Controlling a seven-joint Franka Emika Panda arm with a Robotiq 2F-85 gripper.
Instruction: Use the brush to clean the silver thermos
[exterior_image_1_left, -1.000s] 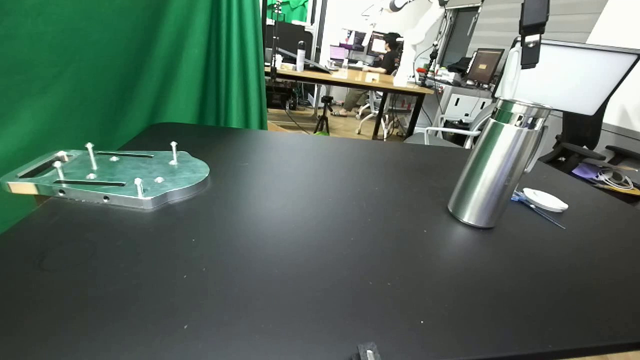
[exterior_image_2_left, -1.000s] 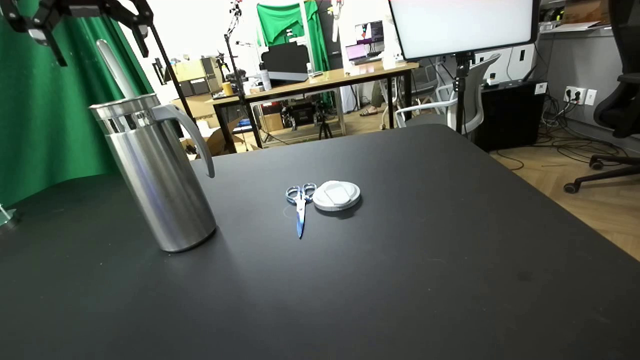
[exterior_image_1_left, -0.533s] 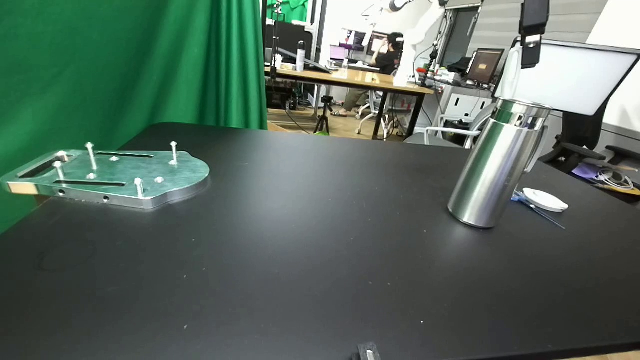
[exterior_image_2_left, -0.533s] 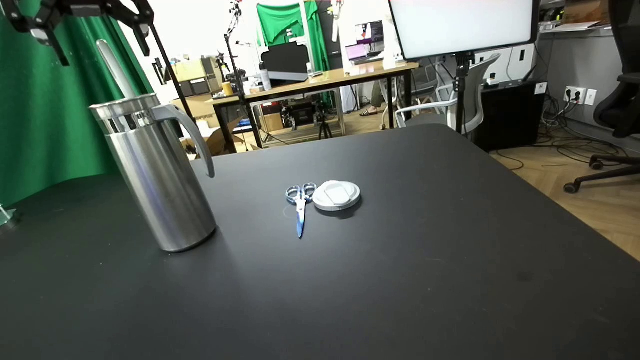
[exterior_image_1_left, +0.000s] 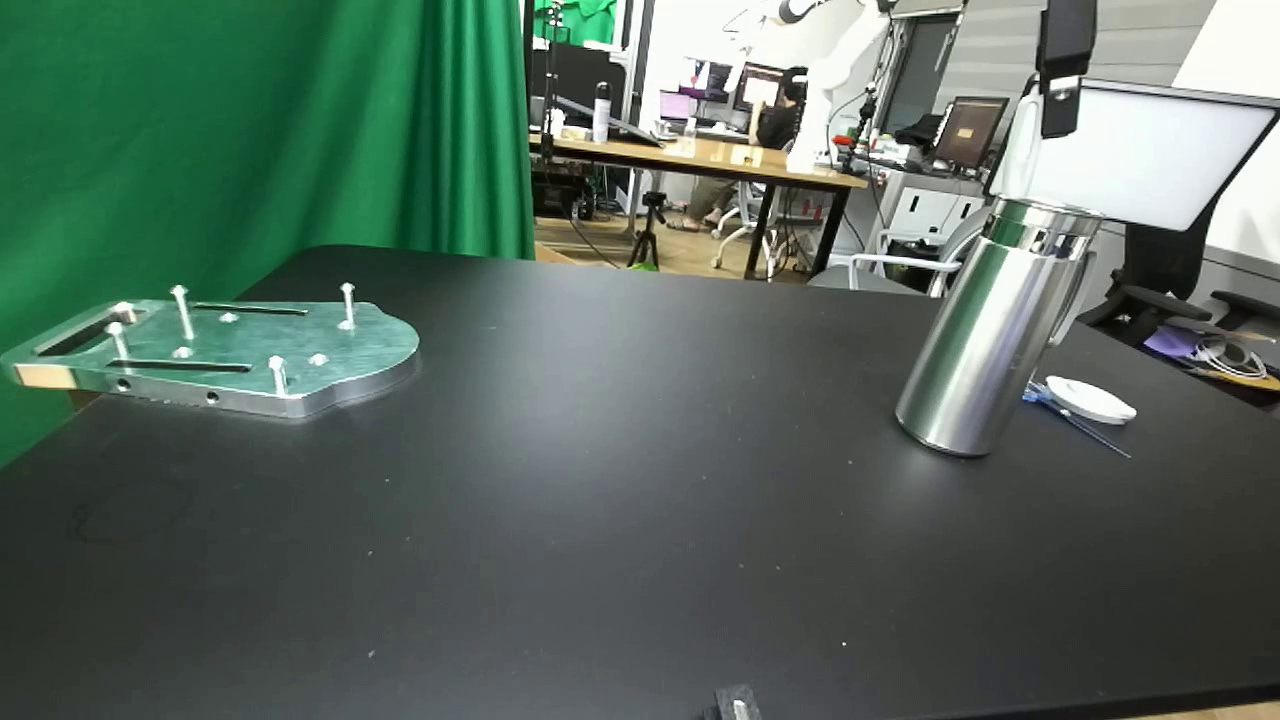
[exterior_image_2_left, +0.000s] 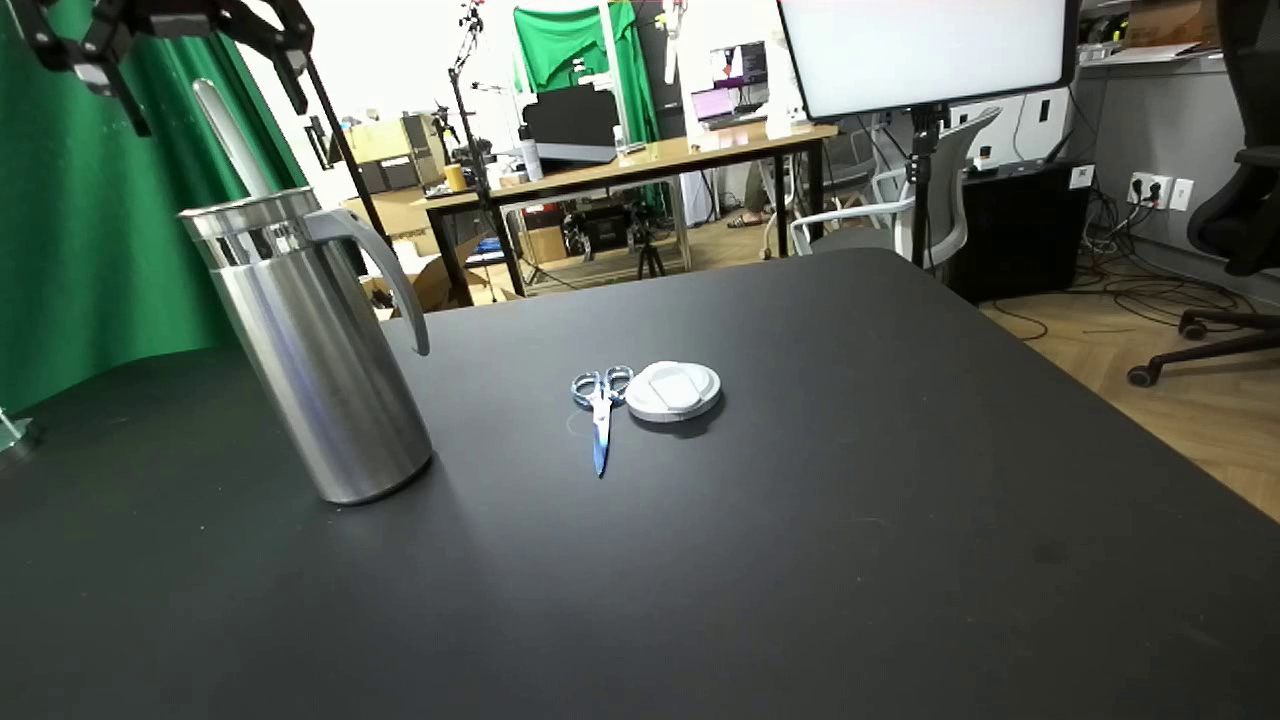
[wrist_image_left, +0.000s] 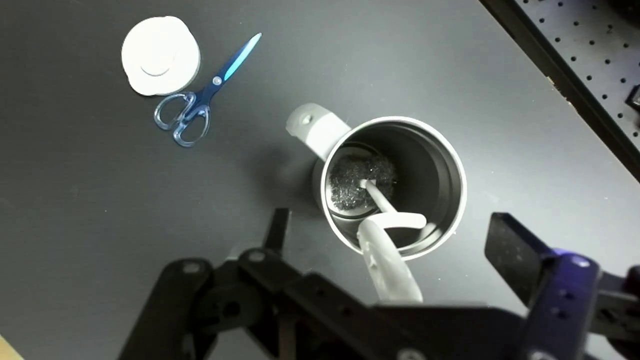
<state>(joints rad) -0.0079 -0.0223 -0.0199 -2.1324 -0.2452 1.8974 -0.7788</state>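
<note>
The silver thermos (exterior_image_1_left: 990, 335) stands on the black table with its top open; it also shows in an exterior view (exterior_image_2_left: 325, 370) and in the wrist view (wrist_image_left: 457, 172). The brush stands inside it. Its white handle (exterior_image_2_left: 232, 140) sticks up out of the mouth, also in an exterior view (exterior_image_1_left: 1021, 150). In the wrist view the handle (wrist_image_left: 392, 265) leans over the rim and dark bristles lie deep inside. My gripper (wrist_image_left: 390, 227) is open above the thermos, its fingers either side of the brush handle, apart from it. It shows in both exterior views (exterior_image_2_left: 220, 118) (exterior_image_1_left: 1062, 105).
Blue scissors (exterior_image_2_left: 599, 415) and a white round lid (exterior_image_2_left: 673, 391) lie beside the thermos on its handle side (exterior_image_2_left: 385, 270). A greenish metal plate with upright pegs (exterior_image_1_left: 250, 340) lies at the table's left edge. A monitor (exterior_image_2_left: 930, 50) stands behind the table.
My gripper has shifted slightly right in an exterior view, with its fingers still apart. The thermos and brush have not moved. A person in the background has moved.
</note>
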